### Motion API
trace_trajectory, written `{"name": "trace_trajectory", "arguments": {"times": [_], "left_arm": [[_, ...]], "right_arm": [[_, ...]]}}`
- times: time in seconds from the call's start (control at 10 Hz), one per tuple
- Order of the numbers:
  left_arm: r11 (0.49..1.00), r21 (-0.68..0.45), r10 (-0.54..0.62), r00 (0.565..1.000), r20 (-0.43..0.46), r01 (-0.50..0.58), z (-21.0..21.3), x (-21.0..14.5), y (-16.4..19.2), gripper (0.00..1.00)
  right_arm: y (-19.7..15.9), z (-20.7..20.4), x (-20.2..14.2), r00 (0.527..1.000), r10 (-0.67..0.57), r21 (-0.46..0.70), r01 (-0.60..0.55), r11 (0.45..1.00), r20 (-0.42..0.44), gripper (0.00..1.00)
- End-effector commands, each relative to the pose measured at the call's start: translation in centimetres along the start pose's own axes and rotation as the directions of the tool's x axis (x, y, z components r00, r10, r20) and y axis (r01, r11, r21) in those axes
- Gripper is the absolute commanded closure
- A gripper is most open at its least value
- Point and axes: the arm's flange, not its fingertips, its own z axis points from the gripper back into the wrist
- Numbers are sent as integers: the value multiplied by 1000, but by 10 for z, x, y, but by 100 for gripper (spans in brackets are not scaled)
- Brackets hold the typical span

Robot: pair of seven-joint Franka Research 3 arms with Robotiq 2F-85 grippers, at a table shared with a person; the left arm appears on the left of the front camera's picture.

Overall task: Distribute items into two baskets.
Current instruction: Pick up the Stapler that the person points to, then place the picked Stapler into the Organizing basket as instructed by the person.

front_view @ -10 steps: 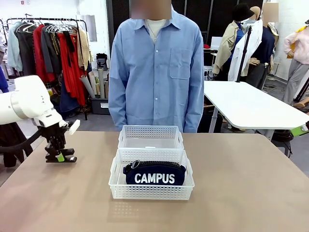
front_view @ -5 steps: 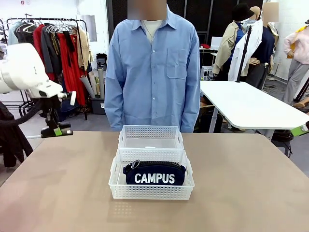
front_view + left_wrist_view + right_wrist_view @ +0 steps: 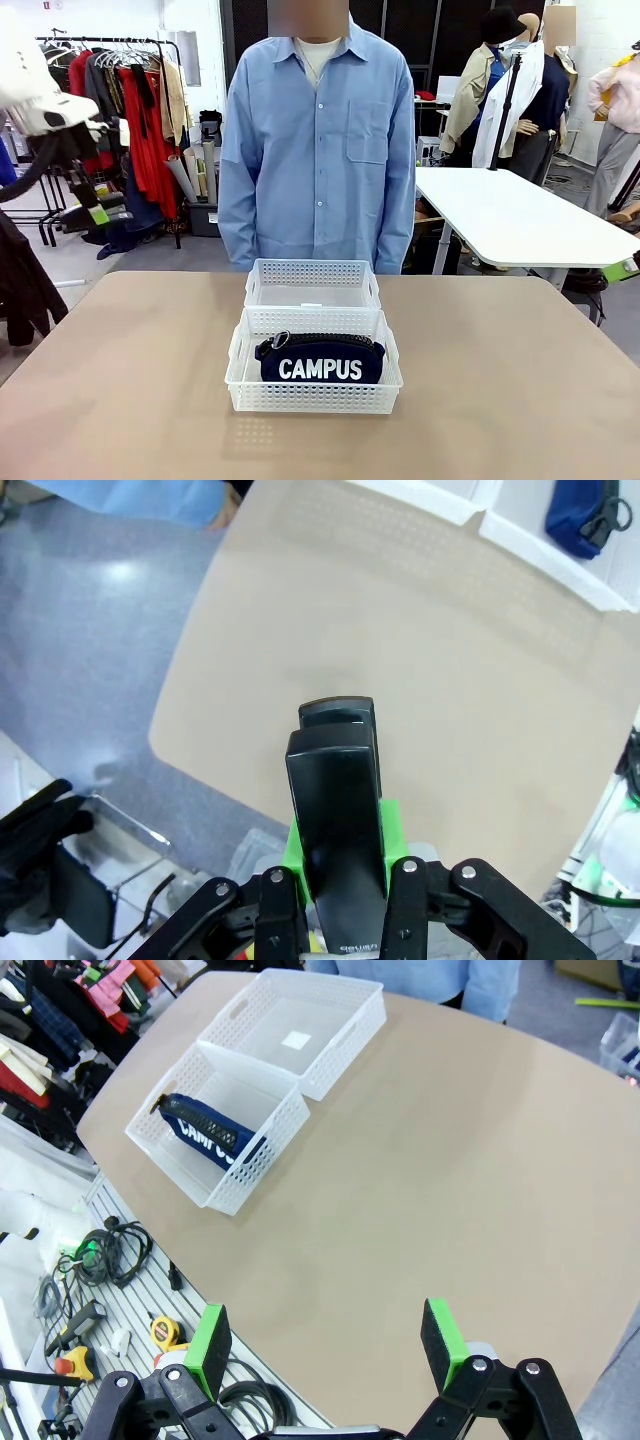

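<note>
Stapler [image 3: 335,810] in L pincer [image 3: 338,880], above table [image 3: 420,710] edge

The navy pouch [image 3: 320,360] with white "CAMPUS" lettering stands on its long edge, zip upward, inside the nearer white perforated basket [image 3: 314,395], well off from the left gripper [image 3: 338,780]. The second white basket [image 3: 313,272] touches the first behind it and holds nothing. The small black stapler [image 3: 335,800] sits clamped between the left gripper's green pads, above the table's edge.

Even, bright overhead light on my table [image 3: 500,400]; soft shadow under the baskets [image 3: 313,375]; my raised left gripper [image 3: 95,205] smears with motion blur; my wrist views bend at their edges.
</note>
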Motion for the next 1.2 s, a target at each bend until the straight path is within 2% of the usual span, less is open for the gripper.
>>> {"name": "trace_trajectory", "arguments": {"times": [0.0, 0.2, 0.3, 1.1], "left_arm": [[999, -23, 28, 1000, -3, -28, 5, -7, -11, 100], [998, -50, 29, 1000, -8, -29, 5, -9, -17, 100], [1000, -16, 7, 1000, -1, -7, 12, -7, -8, 100], [1000, -16, 7, 1000, -1, -7, 12, -7, -8, 100]], "right_arm": [[1, 1, 1, 1000, -6, 4, 6, 1000, 2, 0], [1, 1, 1, 1000, -6, 4, 6, 1000, 2, 0], [1, 1, 1, 1000, -6, 4, 6, 1000, 2, 0], [1, 1, 1, 1000, -6, 4, 6, 1000, 2, 0]]}}
